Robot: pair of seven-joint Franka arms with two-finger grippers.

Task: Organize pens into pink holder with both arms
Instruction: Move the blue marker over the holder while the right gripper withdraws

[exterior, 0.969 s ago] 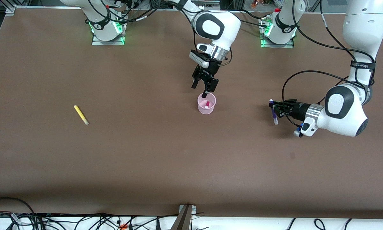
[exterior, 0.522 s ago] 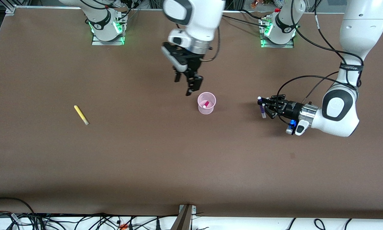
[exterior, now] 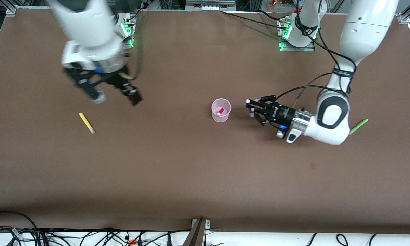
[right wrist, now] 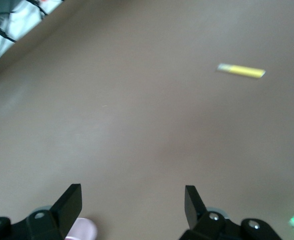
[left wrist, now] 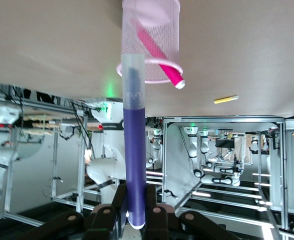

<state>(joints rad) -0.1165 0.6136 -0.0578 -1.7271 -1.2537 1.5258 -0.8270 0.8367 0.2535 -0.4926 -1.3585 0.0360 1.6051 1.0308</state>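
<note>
Right hand (exterior: 114, 95), blurred, apparently wide, swung away; left hand (exterior: 251, 111) clamps half-hidden purple pen (left wrist: 134, 165)

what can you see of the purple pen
The purple pen is a slim stick with a dark purple body and a frosted pale cap at its free end. The left end effector is shut on its other end, holding it in the air beside the pink cup, cap pointing at the cup. Nothing else touches it; it is not in the cup yet.
</note>
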